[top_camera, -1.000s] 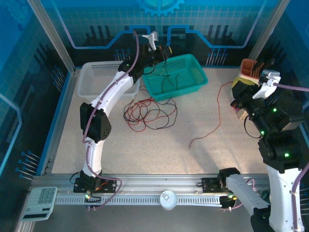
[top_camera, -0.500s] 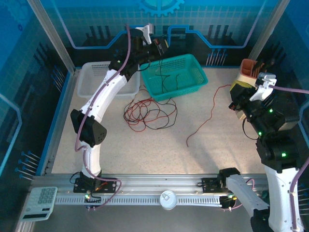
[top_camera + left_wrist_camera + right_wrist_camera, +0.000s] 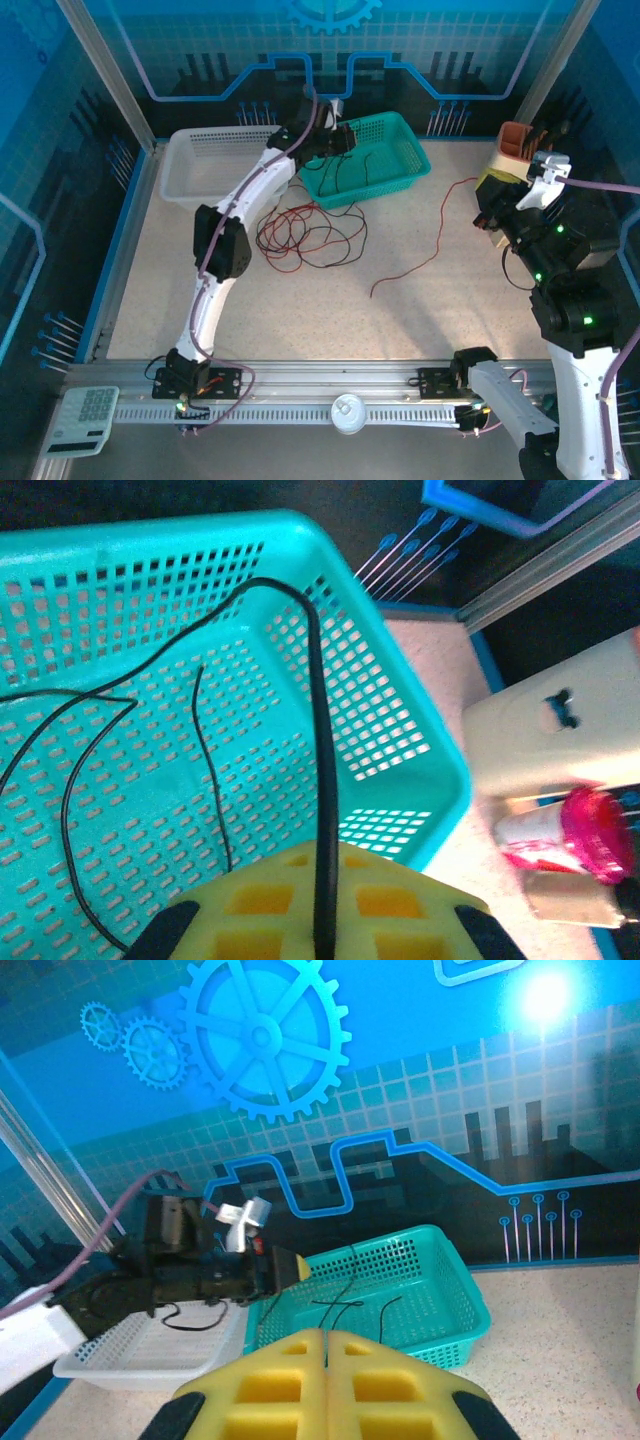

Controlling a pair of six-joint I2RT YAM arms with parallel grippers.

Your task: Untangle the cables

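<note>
Broadly, the table (image 3: 430,320) carries two arms. The left arm (image 3: 250,195) reaches far across to the teal basket (image 3: 418,150), while the right arm (image 3: 575,300) stands bent at the right edge. A white basket (image 3: 215,133) sits just beside the teal basket, on its left. On the table near the teal basket lies a tangle (image 3: 305,235) of red and black cables, looped over each other. A red cable (image 3: 445,225) runs apart from the tangle, from mid-table up towards the right gripper (image 3: 326,1360). Its pads are pressed together; whether they pinch the red cable I cannot tell. The left gripper (image 3: 322,920) is clenched on a black cable (image 3: 318,780), which arches into the teal basket.
</note>
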